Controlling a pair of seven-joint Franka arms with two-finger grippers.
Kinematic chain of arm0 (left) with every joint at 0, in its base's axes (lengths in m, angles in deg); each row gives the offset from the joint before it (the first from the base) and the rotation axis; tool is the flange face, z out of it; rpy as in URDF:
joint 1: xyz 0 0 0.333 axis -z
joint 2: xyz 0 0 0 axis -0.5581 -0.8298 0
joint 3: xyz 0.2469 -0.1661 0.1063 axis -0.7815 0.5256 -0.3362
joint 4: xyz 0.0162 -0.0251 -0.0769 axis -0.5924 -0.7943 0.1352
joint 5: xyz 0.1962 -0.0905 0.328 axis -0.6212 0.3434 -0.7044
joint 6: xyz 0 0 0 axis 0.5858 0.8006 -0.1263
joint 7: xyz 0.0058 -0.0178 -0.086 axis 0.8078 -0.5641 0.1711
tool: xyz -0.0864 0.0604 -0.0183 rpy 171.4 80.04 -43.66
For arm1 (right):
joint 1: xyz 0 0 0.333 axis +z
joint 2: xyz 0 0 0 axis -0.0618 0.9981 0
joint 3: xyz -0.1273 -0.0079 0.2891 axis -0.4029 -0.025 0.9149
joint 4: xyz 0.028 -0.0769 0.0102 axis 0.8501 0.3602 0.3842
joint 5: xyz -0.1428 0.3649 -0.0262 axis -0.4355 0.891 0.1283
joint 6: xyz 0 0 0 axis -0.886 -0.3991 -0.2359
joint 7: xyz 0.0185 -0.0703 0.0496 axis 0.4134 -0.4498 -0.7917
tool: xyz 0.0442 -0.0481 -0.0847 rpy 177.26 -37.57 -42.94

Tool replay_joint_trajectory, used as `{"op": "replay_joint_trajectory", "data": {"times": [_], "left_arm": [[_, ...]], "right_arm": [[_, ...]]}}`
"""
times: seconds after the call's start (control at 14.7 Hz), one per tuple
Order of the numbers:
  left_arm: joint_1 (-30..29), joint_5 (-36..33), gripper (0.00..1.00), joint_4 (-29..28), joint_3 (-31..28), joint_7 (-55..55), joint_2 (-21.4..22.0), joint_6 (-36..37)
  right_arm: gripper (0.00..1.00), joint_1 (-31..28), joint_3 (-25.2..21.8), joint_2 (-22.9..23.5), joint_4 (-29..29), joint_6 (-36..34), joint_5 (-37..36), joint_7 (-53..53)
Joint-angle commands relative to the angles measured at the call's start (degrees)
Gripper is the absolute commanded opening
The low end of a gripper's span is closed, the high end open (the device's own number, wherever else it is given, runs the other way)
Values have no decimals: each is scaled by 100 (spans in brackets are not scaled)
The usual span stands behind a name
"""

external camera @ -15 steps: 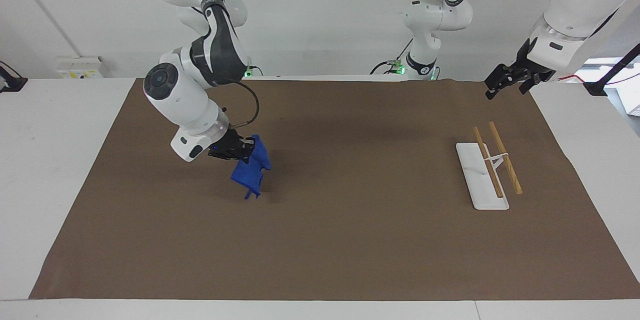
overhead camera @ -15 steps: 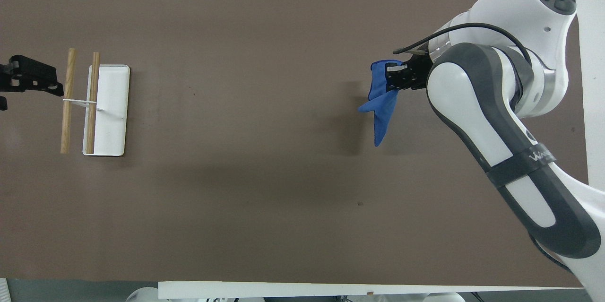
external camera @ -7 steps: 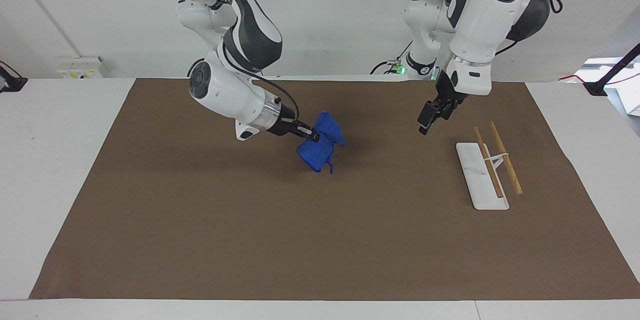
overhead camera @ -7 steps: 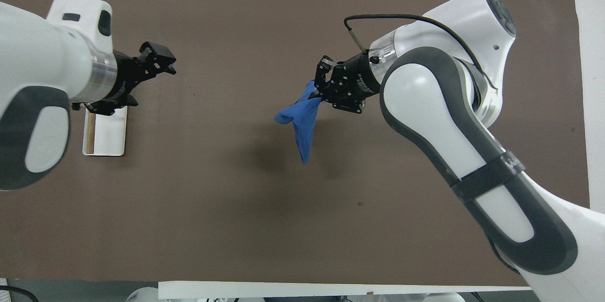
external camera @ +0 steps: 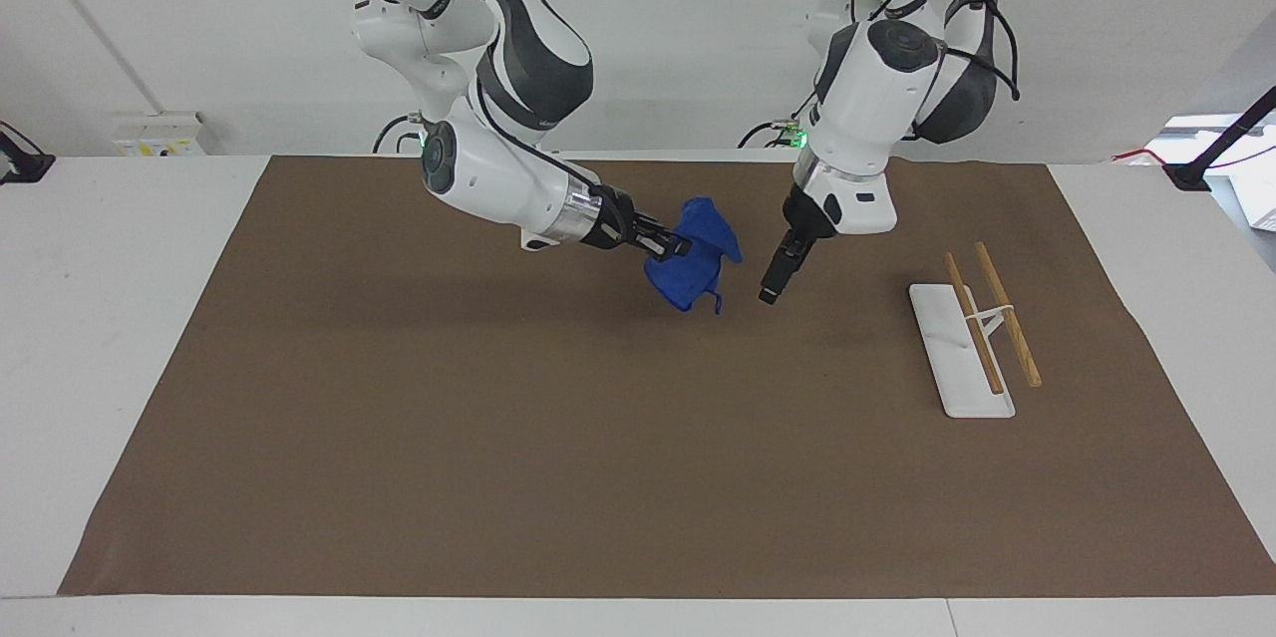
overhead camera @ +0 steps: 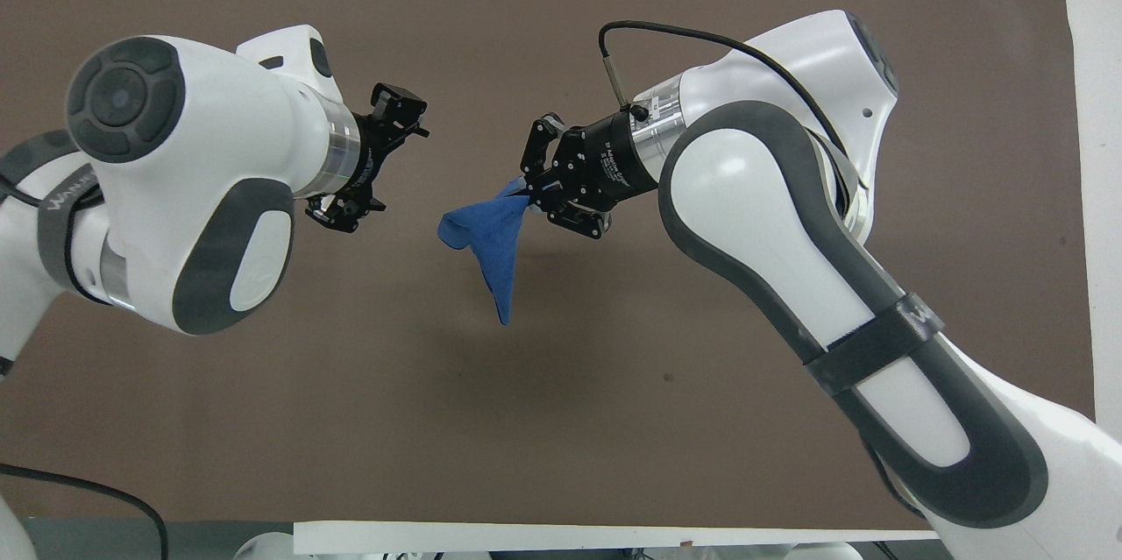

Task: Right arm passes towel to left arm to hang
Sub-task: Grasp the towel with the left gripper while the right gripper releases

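Observation:
The royal-blue towel (external camera: 690, 266) hangs bunched from my right gripper (external camera: 676, 244), which is shut on its upper edge and holds it in the air over the middle of the brown mat. In the overhead view the towel (overhead camera: 493, 237) droops from the right gripper (overhead camera: 533, 185). My left gripper (external camera: 770, 290) is open and empty, angled down, a short gap from the towel on the side toward the left arm's end. In the overhead view the left gripper (overhead camera: 390, 161) faces the towel without touching it.
A white rack base (external camera: 947, 358) with two wooden bars (external camera: 1007, 313) stands on the brown mat (external camera: 399, 438) toward the left arm's end. In the overhead view the left arm hides it.
My right gripper has carried the towel up and toward the left arm's end. My left arm has swung in from past the rack and come close to the towel.

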Motion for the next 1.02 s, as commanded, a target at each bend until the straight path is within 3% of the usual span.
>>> {"op": "replay_joint_trajectory", "data": {"times": [0.0,0.48,0.61,0.68,0.75,0.82,0.95], "left_arm": [[155,67,95,-283,-92,95,105,-159],[287,49,94,-178,-101,121,123,720],[305,49,74,-169,-92,270,131,711],[339,49,49,-169,-92,297,123,711],[340,58,14,-160,-92,506,123,720],[340,58,2,-160,-92,699,131,711],[340,67,0,-152,-92,736,123,729]], "right_arm": [[1,100,33,-39,45,142,155,214],[1,118,33,-66,168,310,155,223],[1,118,33,-66,168,310,155,223],[1,118,33,-66,168,310,155,223],[1,118,33,-66,168,310,155,223],[1,118,33,-66,168,310,155,223],[1,118,33,-74,168,327,155,223]]}}
